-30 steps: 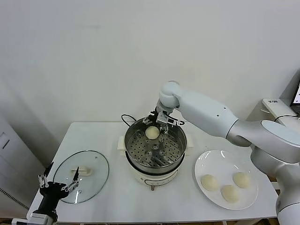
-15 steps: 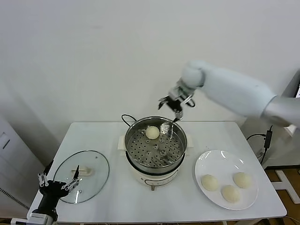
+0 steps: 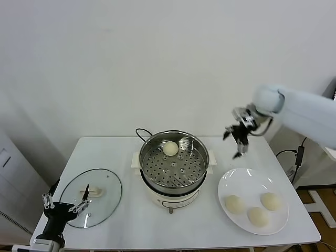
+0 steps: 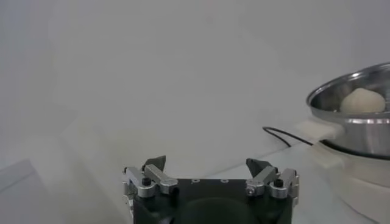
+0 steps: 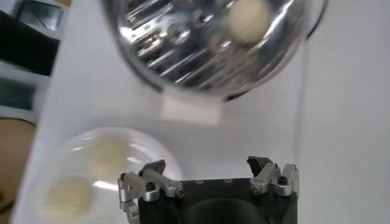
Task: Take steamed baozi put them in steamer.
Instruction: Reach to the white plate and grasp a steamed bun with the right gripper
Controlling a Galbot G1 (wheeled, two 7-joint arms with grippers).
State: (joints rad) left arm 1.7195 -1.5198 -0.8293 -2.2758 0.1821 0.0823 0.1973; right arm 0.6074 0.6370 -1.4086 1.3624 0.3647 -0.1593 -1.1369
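While white wall backs it, white table [image 3: 131, 218] bears steamer [image 3: 173, 160].

Empty left hand [image 4: 206, 171], steamer [image 4: 359, 115] w/ baozi [image 4: 363, 100]

Right gripper [image 3: 235, 142] swung from steamer [image 3: 174, 157] toward plate [image 3: 231, 181]

On the worktop [image 3: 131, 220], the steamer [image 3: 174, 164] sits centre with one baozi [image 3: 170, 148] inside; lid [image 3: 90, 197] left, plate [image 3: 231, 181] with three buns right.
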